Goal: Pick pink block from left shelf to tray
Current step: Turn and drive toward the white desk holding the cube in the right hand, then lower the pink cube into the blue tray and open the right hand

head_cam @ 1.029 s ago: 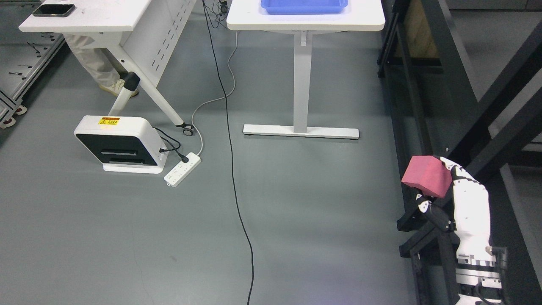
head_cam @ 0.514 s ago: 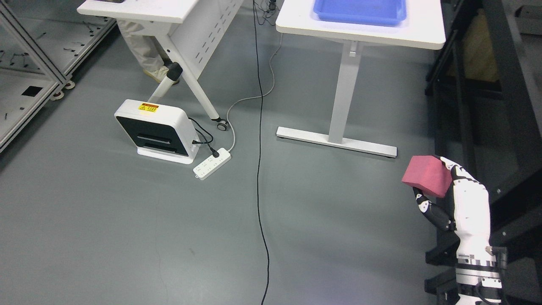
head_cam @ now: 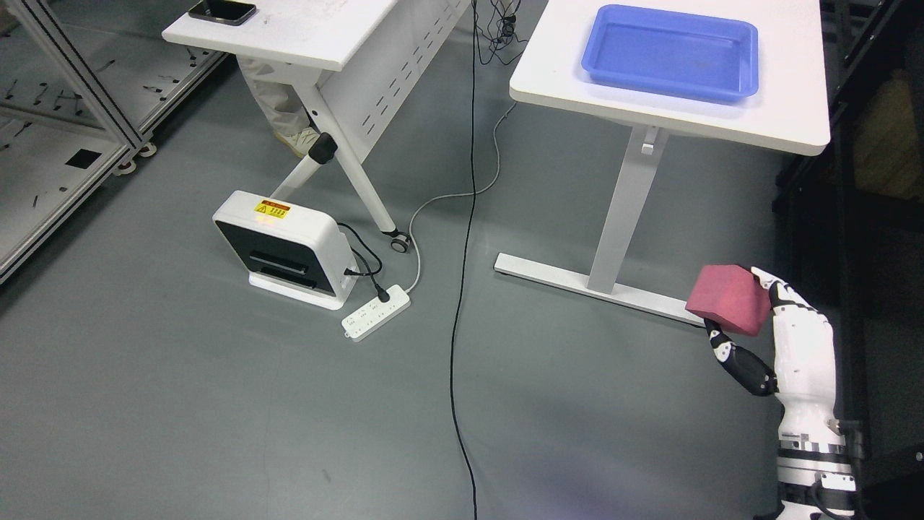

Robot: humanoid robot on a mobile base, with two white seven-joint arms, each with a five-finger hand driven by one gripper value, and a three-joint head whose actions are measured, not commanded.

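My right hand (head_cam: 751, 318) rises from the lower right corner, shut on a pink block (head_cam: 728, 299) held above the grey floor. The fingers wrap the block's far right side and the dark thumb (head_cam: 736, 361) presses under it. A blue tray (head_cam: 671, 52) lies on the white table (head_cam: 787, 108) at the upper right, well above and beyond the block. The tray holds nothing. My left arm does not show.
The table's white leg and foot bar (head_cam: 599, 282) stand just left of the block. A black cable (head_cam: 465, 217) runs down the floor. A white box device (head_cam: 278, 245) and a power strip (head_cam: 375, 313) sit at left. A second white table (head_cam: 289, 32) holds a phone; a person's legs (head_cam: 278, 101) show behind it. Dark racks stand at right.
The whole picture has shifted as the camera moved: the table and blue tray now show further down and right, fully in view. The right hand keeps the pink block in the same place.
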